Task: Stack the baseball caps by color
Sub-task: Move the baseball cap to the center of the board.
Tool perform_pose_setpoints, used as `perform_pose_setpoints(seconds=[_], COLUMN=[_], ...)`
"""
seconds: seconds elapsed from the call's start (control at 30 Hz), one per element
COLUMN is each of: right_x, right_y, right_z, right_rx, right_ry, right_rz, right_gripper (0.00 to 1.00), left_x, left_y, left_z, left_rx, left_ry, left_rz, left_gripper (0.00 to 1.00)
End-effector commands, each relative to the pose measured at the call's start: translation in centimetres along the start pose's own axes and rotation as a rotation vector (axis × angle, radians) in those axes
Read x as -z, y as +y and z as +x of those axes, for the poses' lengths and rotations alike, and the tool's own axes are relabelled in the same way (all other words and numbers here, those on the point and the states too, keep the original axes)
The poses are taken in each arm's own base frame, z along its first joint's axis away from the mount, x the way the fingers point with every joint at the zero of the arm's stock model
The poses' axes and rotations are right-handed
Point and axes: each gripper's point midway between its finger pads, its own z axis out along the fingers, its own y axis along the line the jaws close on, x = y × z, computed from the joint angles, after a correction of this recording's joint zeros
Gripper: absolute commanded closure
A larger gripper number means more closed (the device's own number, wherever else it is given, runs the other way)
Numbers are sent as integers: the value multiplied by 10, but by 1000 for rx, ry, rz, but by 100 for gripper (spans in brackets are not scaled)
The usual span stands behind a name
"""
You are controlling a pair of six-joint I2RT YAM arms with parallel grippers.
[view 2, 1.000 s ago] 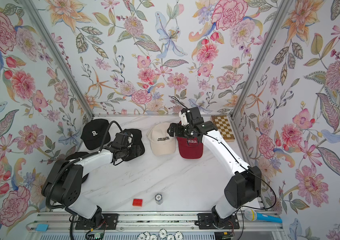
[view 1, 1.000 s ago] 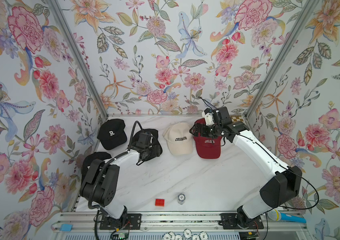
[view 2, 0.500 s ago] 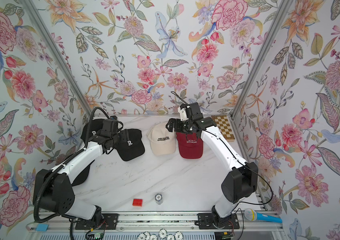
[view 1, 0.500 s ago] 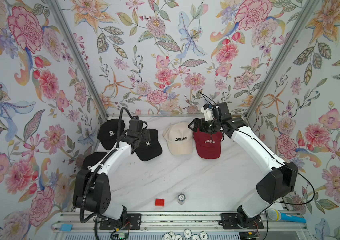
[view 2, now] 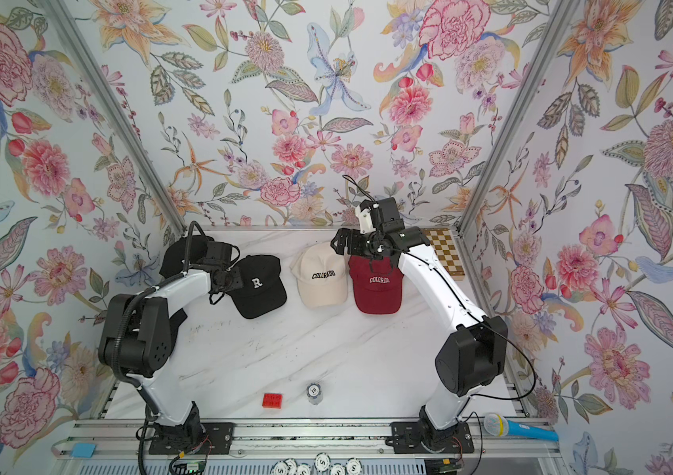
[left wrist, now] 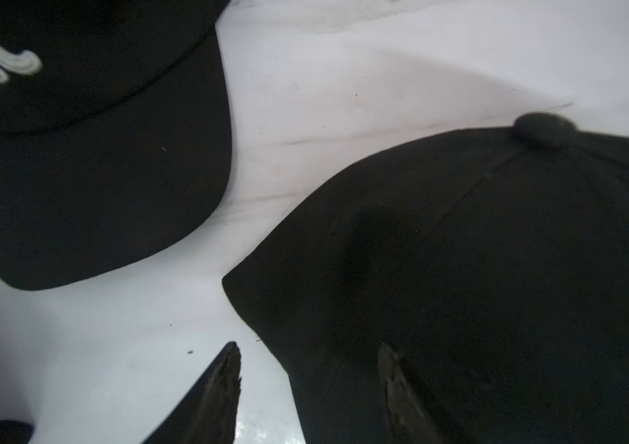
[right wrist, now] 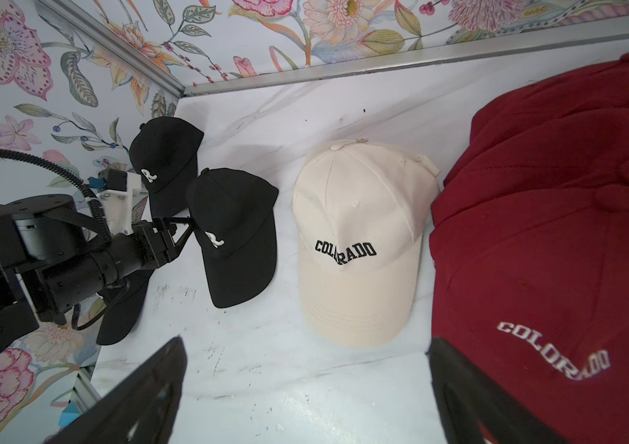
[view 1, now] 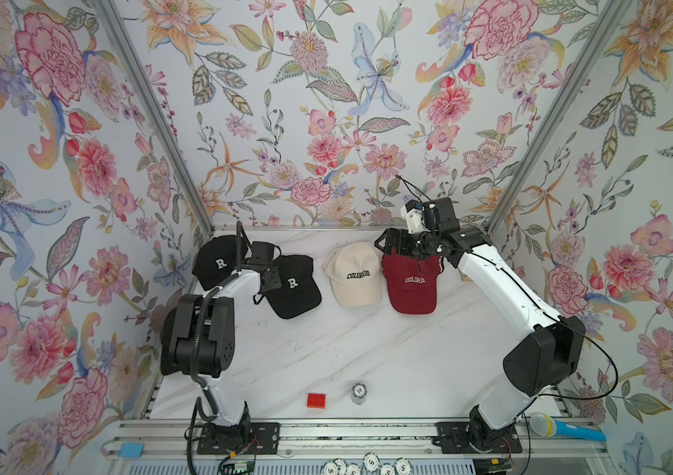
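Note:
Two black baseball caps with a white "R" lie at the back left: one [view 1: 219, 263] by the wall and one [view 1: 293, 288] nearer the middle. A third black cap [right wrist: 120, 307] is mostly hidden under my left arm. A cream "COLORADO" cap [view 1: 355, 275] lies beside a stack of several dark red caps [view 1: 413, 283]. My left gripper [left wrist: 311, 348] is open and straddles the left edge of the nearer black cap [left wrist: 478, 269], with one finger [left wrist: 228, 384] over bare table. My right gripper [right wrist: 305, 384] is wide open and empty, above the table between the cream cap [right wrist: 359, 238] and the red stack [right wrist: 551, 269].
A red block [view 1: 316, 400] and a small stack of chips [view 1: 359, 393] sit near the front edge. A chessboard [view 2: 445, 255] lies at the back right corner. A blue microphone [view 1: 565, 427] lies outside the front rail. Floral walls enclose three sides.
My left gripper has moved off the top of the nearer black cap to its left edge, and its jaws have narrowed. My right gripper has moved only slightly.

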Motion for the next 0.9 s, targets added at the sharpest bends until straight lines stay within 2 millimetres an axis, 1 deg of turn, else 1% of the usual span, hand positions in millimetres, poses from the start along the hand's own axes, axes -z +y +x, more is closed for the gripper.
perform_pose_setpoints(seconds=[0.0, 0.27, 0.37, 0.47, 0.57, 0.7, 0.77, 0.87], right_x=[7, 9, 12, 14, 16, 17, 15, 10], right_y=[0, -12, -15, -18, -19, -18, -16, -11], right_z=[-9, -9, -11, -14, -16, -19, -20, -23], right_rx=[12, -11, -17, -21, -26, -25, -27, -24], right_ry=[-25, -30, -40, -51, -54, -60, -58, -48], right_rz=[-7, 19, 28, 36, 37, 32, 21, -4], right_gripper=[1, 1, 1, 1, 1, 1, 1, 1], left_x=[0, -19, -25, -25, -18, 6, 19, 36], left_y=[-6, -20, -27, -27, -23, -15, -10, 4], left_z=[-23, -53, -57, -60, -66, -80, -89, -107], left_rx=[-7, -60, -69, -69, -77, -95, -106, -131], left_ry=[-34, -40, -29, -36, -38, -81, -112, -168], left_rz=[20, 47, 67, 69, 44, 9, -16, -80], left_gripper=[41, 42, 43, 42, 41, 34, 27, 11])
